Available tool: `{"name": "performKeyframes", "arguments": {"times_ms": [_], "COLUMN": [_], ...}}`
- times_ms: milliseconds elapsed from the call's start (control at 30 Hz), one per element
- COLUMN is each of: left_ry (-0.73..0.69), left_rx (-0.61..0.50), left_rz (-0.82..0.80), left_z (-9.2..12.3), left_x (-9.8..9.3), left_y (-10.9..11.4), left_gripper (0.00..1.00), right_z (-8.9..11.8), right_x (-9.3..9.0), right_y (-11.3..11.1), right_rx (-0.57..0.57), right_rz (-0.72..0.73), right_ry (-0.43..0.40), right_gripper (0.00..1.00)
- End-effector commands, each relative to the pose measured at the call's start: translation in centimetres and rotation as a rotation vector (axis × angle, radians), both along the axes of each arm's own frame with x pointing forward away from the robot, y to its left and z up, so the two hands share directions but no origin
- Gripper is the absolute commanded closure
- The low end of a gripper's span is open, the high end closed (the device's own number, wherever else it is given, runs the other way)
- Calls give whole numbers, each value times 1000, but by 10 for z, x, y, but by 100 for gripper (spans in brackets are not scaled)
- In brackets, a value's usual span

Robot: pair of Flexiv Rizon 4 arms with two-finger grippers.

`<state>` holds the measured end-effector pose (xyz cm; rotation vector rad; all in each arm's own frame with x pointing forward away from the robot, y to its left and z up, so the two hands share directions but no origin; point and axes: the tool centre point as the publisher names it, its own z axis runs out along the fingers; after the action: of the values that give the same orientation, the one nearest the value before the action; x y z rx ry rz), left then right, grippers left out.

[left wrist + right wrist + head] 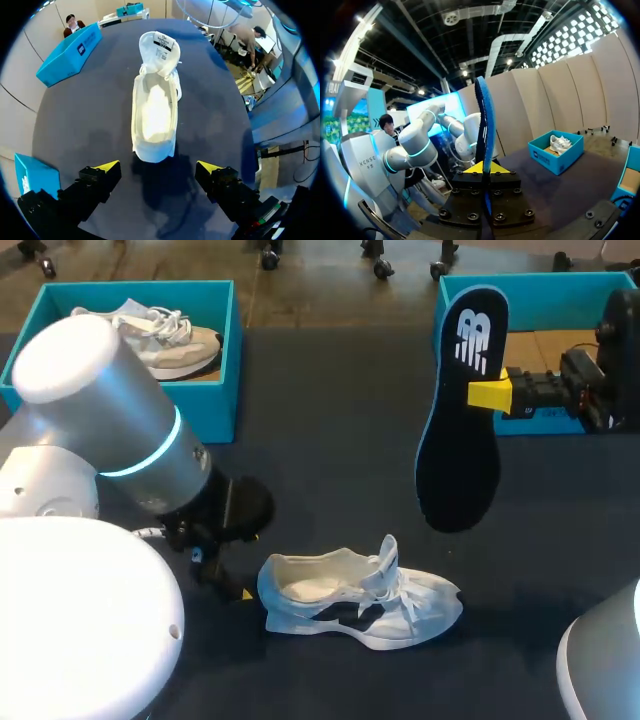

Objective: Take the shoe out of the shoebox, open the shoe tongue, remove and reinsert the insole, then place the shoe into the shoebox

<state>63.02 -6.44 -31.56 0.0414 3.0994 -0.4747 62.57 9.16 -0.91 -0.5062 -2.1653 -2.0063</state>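
Dark cloth covered the bench (330,450). The left arm (110,420) came in over the bench's near left corner, its silver casing bulking across that side. 2 teal boxes stood along the far edge. The left shoebox (222,390) was at the far left corner with a beige shoe (165,340) lying inside it. The right shoebox (540,285) was at the far right corner, its brown floor showing. The white shoe (360,600) lay on the bench close to the near edge, about midway along it and outside both boxes. Its toe pointed right, its tongue was pulled up and its mouth was wide open. The dark insole (458,440) hung in the air above the bench, near the right shoebox and well apart from the white shoe. The right gripper (490,393) was clamped on it toward its upper end, 1 yellow tip on each face. The left gripper (157,167) sat just behind the white shoe's heel, fingers spread wide and clear of it.
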Motion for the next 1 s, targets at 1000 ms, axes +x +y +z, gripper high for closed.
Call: {"name": "performKeyframes", "arguments": {"times_ms": [1000], "left_ry": [7], "left_rx": [29], "left_rz": [-47], "left_z": [-19], "left_x": [34], "left_y": [-106], "left_gripper": [0], "right_z": [0], "right_x": [3], "right_y": [2], "right_rx": [-1], "right_rz": [4], "right_ry": [0], "right_gripper": [100]}}
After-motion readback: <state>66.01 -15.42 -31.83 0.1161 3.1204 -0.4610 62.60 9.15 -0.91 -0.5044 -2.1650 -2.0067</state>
